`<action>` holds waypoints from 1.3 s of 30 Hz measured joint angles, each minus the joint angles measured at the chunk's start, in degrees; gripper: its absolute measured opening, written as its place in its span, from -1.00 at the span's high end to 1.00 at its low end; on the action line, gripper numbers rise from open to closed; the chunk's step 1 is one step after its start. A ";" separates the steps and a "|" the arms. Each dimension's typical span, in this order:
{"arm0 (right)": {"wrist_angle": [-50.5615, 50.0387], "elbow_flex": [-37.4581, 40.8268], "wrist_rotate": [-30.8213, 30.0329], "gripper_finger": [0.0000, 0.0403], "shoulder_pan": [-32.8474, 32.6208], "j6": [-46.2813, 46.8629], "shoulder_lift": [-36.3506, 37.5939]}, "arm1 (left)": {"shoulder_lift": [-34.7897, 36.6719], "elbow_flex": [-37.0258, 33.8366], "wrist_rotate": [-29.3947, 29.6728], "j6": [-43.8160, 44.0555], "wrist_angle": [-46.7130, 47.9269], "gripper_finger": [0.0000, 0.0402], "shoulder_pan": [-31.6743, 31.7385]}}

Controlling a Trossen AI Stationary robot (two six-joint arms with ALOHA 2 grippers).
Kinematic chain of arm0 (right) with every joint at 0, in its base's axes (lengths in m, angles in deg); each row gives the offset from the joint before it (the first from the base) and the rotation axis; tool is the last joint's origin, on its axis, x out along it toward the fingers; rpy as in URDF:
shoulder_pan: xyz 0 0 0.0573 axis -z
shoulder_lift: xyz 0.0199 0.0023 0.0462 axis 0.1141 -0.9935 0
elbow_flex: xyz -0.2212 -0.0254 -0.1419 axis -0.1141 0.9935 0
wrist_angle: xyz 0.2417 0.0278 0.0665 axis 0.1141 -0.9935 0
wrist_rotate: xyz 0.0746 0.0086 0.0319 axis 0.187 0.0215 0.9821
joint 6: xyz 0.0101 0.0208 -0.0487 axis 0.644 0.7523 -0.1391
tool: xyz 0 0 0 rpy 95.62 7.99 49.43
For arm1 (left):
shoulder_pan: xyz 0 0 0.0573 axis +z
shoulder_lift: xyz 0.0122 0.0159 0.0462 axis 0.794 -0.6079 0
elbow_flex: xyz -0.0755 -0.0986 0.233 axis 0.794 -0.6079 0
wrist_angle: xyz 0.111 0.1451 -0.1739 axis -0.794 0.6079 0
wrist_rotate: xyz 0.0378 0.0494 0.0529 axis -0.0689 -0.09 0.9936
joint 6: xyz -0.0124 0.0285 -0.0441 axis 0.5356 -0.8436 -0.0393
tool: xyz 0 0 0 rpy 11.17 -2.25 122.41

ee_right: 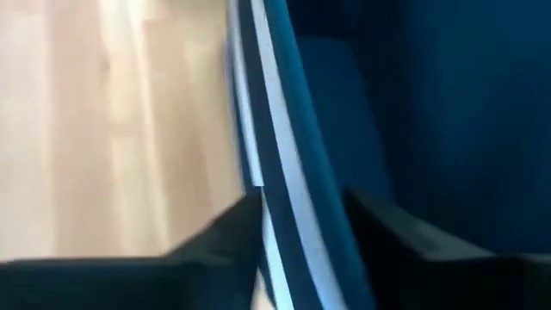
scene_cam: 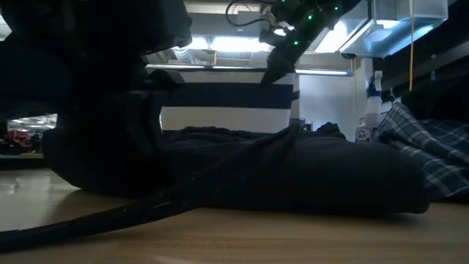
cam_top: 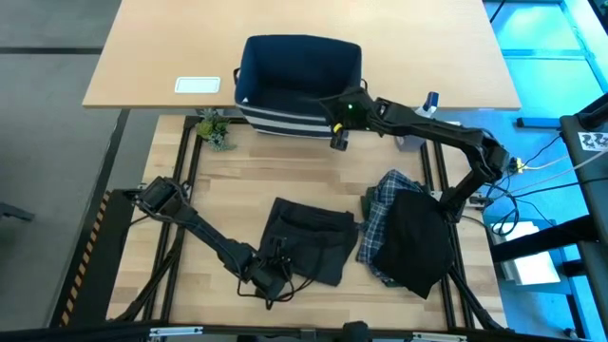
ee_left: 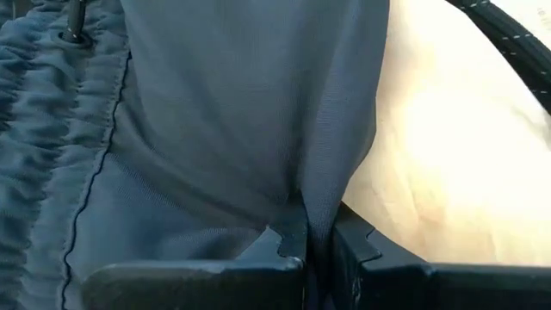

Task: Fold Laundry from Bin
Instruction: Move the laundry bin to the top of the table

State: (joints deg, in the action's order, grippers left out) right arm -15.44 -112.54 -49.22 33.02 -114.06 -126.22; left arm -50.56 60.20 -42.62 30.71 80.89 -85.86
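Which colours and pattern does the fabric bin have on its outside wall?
Navy blue with white horizontal stripes on the boxy fabric bin, clearest in the low view.

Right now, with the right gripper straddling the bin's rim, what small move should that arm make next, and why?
Probably close the right gripper on the bin rim. In the right wrist view its fingers stand on either side of the striped wall, one outside and one inside, not yet pinching it. The left gripper is shut on the dark garment on the table, so it looks occupied.
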 joint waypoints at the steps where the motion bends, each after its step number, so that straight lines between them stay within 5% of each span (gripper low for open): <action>1: -0.92 0.00 0.09 0.21 -0.25 -0.02 0.08 | 0.03 0.01 -0.34 0.04 0.00 0.97 -0.12; 6: -6.14 0.00 4.74 0.92 -2.46 -0.07 0.80 | 0.20 0.05 -1.37 0.66 -0.02 0.97 -1.11; 30: -17.92 0.00 7.13 0.98 -28.12 15.66 6.90 | 6.26 0.03 -1.34 6.07 -0.09 0.97 -6.66; 39: -20.99 -2.12 -1.16 0.55 -31.82 17.74 6.91 | 6.28 3.04 -1.53 5.68 0.44 0.97 -8.05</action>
State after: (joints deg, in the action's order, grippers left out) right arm -36.43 -114.66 -50.37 1.21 -96.32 -119.31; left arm -44.28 63.25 -44.16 36.39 81.33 -93.91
